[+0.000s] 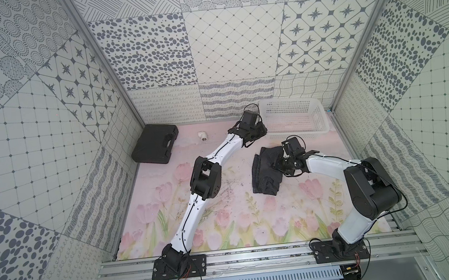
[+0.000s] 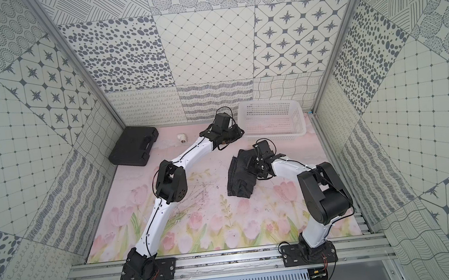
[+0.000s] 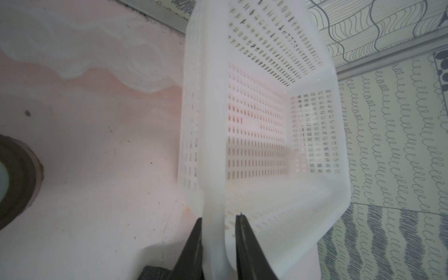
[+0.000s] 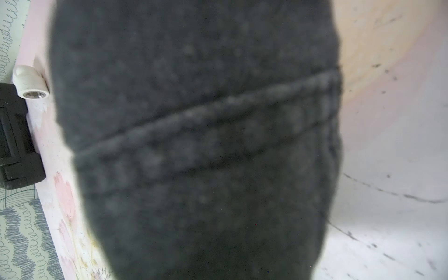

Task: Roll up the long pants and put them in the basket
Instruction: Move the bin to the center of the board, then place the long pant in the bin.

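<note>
The long pants (image 1: 265,174) (image 2: 240,180) lie as a dark charcoal rolled bundle on the flowered mat, right of the middle. My right gripper (image 1: 281,161) (image 2: 254,162) sits at the bundle's right side. In the right wrist view the dark cloth with its stitched seam (image 4: 194,133) fills the picture and hides the fingers. My left gripper (image 3: 219,218) (image 1: 261,131) (image 2: 239,133) reaches to the back, shut on the left rim of the white basket (image 3: 211,121), one finger outside the wall and one inside.
The white perforated basket (image 1: 290,100) (image 2: 270,103) stands at the back right against the wall. A black plastic case (image 1: 155,143) (image 2: 133,147) (image 4: 14,140) lies at the back left. A small white pipe elbow (image 1: 203,136) (image 2: 182,138) (image 4: 29,82) sits beside it.
</note>
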`<state>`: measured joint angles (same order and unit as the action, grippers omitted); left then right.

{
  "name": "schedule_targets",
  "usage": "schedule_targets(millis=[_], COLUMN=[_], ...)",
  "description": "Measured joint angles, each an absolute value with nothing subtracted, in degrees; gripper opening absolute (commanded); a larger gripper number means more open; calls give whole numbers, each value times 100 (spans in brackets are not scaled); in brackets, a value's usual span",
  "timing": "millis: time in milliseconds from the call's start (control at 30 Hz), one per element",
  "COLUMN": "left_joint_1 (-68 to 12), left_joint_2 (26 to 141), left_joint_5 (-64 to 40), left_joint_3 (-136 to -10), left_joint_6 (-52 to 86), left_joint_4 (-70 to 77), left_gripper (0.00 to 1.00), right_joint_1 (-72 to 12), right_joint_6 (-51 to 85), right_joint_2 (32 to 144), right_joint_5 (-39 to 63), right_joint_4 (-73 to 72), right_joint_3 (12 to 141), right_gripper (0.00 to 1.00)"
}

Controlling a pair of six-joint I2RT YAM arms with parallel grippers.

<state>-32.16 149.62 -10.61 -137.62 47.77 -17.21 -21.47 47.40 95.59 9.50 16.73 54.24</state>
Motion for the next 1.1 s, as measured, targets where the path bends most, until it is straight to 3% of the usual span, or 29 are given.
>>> schedule_targets(millis=[300, 533, 800, 1100], left_joint_1=[-3240, -3138, -3096, -3096], left_joint_2=[14455, 12361, 10018, 8265], left_joint_5=[-1087, -1151, -1302, -1315], left_joint_3=[-13209, -10565, -7520, -5487], left_joint_6=[4880, 4814, 4882, 5210], left_joint_4=[-1940, -2180, -2139, -1861], left_gripper=[0, 0, 0, 0], right_joint_1=[-2191, -2189, -1850, -1245], right_joint_6=[3959, 3293, 3306, 3632], right_joint_2=[8820, 7961, 7594, 8755], right_joint_5=[1326, 2453, 3404, 3269], right_joint_4=[3052, 4495, 4219, 2770], right_joint_3=[5433, 6910, 8342, 7367], right_gripper=[0, 0, 0, 0])
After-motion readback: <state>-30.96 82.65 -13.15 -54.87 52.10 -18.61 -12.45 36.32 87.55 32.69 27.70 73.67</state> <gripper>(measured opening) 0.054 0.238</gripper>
